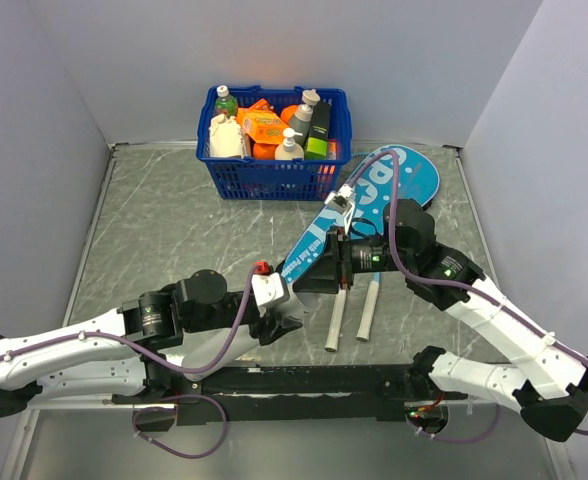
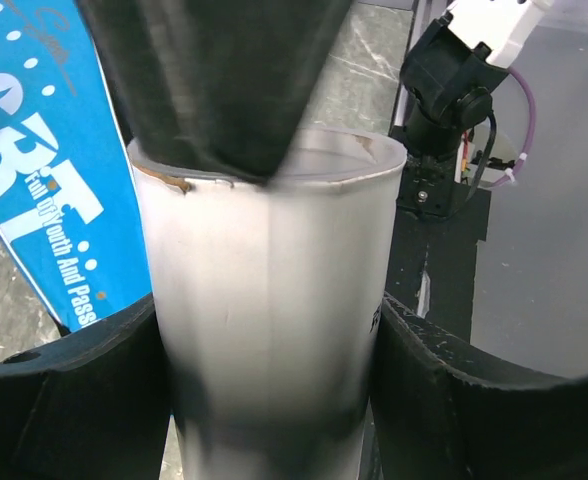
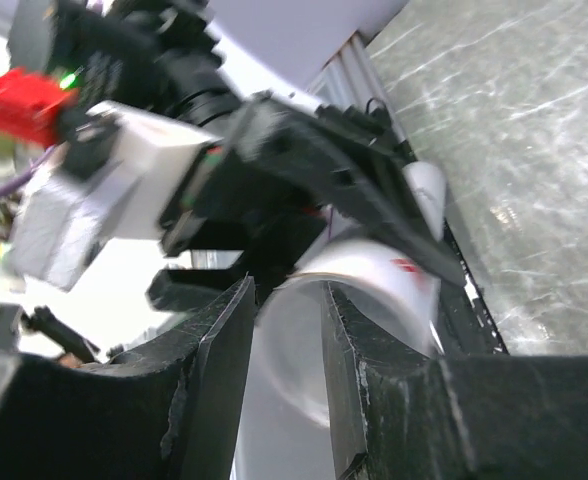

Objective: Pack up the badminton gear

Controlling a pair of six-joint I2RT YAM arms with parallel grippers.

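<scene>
Near the front of the table (image 1: 174, 230), between the arms: a smooth white tube (image 2: 274, 320), cylindrical, its open rim flecked brown. The left claw (image 2: 269, 345) clamps it, black fingers flat on both sides. The right claw (image 3: 286, 300) is narrowed to a slit at the rim; cannot tell if it grips. Both arms reach low and meet at the centre. The glossy teal case (image 1: 374, 205) lies flat just behind.

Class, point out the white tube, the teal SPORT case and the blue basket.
white tube (image 2: 274, 330): left wrist view, side wall.
teal SPORT case (image 1: 419, 183): top view, wide head.
blue basket (image 1: 274, 180): top view, front wall.
</scene>
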